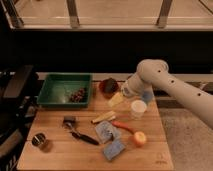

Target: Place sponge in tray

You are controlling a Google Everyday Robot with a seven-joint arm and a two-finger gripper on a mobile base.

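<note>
The green tray (55,90) sits at the back left of the wooden table, with a small dark brown clump (77,94) in its right part. Two blue-grey sponge-like blocks lie at the front middle, one (106,131) just behind the other (114,149). My gripper (117,99) hangs at the end of the white arm (170,85), right of the tray and right of the dark red bowl (108,86). It is well behind the blue blocks and apart from them.
A white cup (138,108) stands right of the gripper. A pale yellow piece (103,118), a carrot (122,126) and an orange fruit (139,138) lie mid-table. A black-handled tool (80,134) and a small round tin (39,141) lie front left.
</note>
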